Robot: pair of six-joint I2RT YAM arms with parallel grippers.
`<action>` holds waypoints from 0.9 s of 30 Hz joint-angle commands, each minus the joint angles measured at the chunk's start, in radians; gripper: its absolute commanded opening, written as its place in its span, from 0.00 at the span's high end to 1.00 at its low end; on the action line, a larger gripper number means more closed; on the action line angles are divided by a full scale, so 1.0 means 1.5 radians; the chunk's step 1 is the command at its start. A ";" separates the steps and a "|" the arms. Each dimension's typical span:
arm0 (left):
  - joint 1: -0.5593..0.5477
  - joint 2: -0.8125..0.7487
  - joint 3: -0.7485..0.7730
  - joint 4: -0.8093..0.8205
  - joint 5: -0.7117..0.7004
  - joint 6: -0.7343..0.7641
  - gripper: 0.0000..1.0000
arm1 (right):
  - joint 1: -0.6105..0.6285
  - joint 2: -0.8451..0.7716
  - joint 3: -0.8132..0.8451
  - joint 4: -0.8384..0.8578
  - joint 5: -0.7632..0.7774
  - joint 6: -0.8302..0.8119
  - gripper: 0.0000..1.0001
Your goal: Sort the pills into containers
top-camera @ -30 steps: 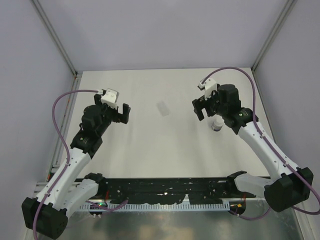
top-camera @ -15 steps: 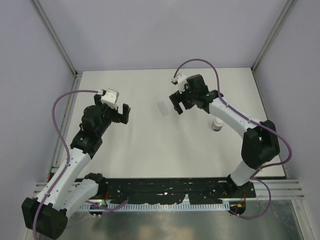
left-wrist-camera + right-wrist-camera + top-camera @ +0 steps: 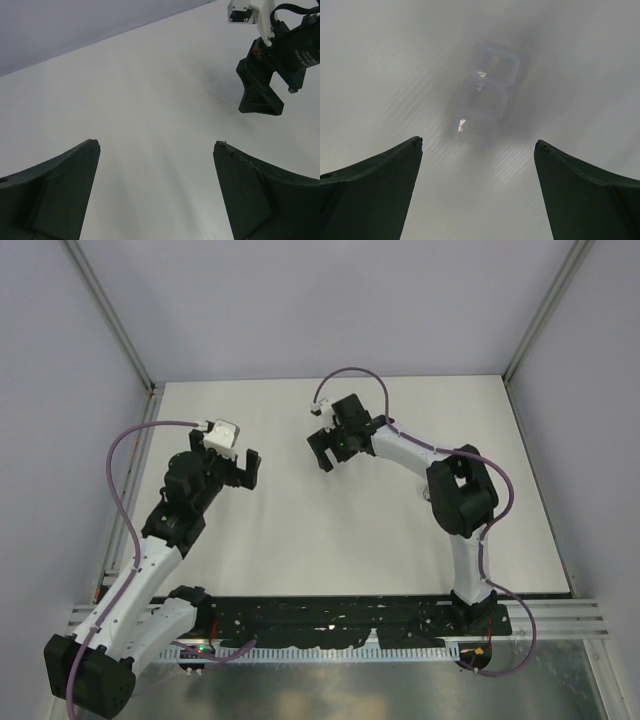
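No readable text or labels

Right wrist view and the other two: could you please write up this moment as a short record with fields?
left gripper: open, empty, held above the table on its left side
right gripper: open, empty, hovering over the packet
clear plastic packet: lying flat on the table, centred between the right fingers in the wrist view, neither finger touching it
pills: too small to make out in any view
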 commanded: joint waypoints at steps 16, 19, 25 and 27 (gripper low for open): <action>0.003 -0.003 -0.003 0.031 -0.005 -0.003 0.00 | 0.038 0.111 0.079 -0.036 0.064 0.040 0.32; 0.003 -0.003 -0.005 0.032 -0.006 -0.002 0.01 | 0.039 0.113 0.079 -0.036 0.065 0.038 0.41; 0.003 0.000 -0.006 0.032 -0.003 0.000 0.00 | 0.038 0.090 0.070 -0.043 0.062 0.008 0.62; 0.003 -0.002 -0.007 0.031 0.001 0.001 0.01 | 0.038 0.065 0.054 -0.043 0.061 -0.012 0.69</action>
